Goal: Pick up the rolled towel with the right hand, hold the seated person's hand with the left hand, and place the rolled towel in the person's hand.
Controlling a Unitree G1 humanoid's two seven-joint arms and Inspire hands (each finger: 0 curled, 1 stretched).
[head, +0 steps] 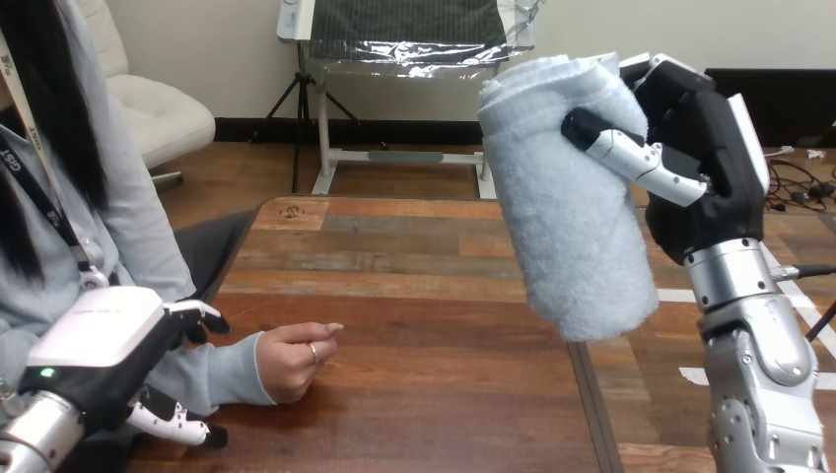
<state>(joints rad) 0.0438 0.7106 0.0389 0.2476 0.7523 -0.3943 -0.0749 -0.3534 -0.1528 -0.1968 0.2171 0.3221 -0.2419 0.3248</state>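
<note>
Head camera above the near side of the wooden table (414,296), facing forward and down across it, close in, table's far edge at mid-height, near edge out of frame, seated person (128,227) at the table's left side

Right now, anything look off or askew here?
Nothing spilled or damaged. The rolled towel sits tilted in the right hand, above the table; the person's hand rests loosely curled on the table, not yet open.
</note>
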